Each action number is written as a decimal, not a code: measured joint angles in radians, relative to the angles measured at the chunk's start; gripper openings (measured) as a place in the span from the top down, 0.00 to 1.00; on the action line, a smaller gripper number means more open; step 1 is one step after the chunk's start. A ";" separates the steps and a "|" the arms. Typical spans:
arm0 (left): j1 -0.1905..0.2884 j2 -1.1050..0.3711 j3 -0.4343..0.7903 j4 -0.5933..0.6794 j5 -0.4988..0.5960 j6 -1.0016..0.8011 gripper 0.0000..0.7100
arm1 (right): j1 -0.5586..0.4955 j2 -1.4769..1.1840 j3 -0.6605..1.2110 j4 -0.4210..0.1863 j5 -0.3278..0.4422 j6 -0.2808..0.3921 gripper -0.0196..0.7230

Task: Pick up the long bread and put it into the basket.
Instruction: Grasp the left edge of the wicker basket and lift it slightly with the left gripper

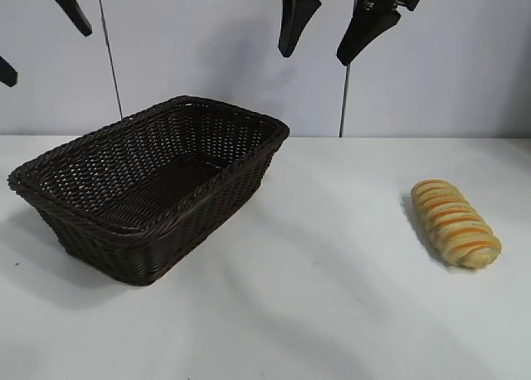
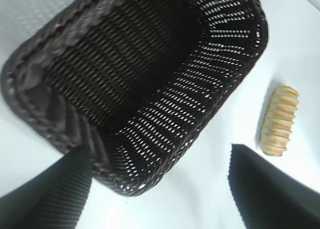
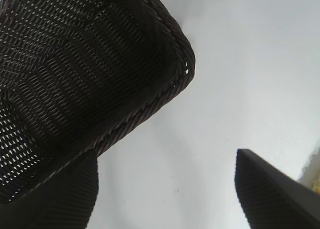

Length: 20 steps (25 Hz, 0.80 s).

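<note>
**Bread on the table, both grippers spread and empty**

Jaws on our right gripper [image 1: 325, 38] stand apart, grasping nothing, high up to the right of the large dark brown woven wicker basket [image 1: 108, 222]. Our left gripper [image 1: 41, 40], at the exterior view's upper left edge, is likewise spread and empty above the basket's left end. Beyond them, the long golden-tan bread with orange-brown stripes [image 1: 455, 223] lies on the white table [image 1: 332, 297], well apart from the basket, to its right.
</note>
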 joint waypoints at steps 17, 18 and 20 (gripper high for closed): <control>-0.095 -0.042 0.259 0.043 -0.281 -0.369 0.23 | 0.000 0.000 0.000 0.000 0.000 0.000 0.23; -0.096 -0.032 0.259 0.049 -0.283 -0.381 0.23 | 0.000 0.000 0.000 0.000 0.000 0.000 0.23; -0.096 -0.002 0.259 0.058 -0.283 -0.391 0.23 | 0.000 0.000 0.000 0.000 0.000 0.000 0.23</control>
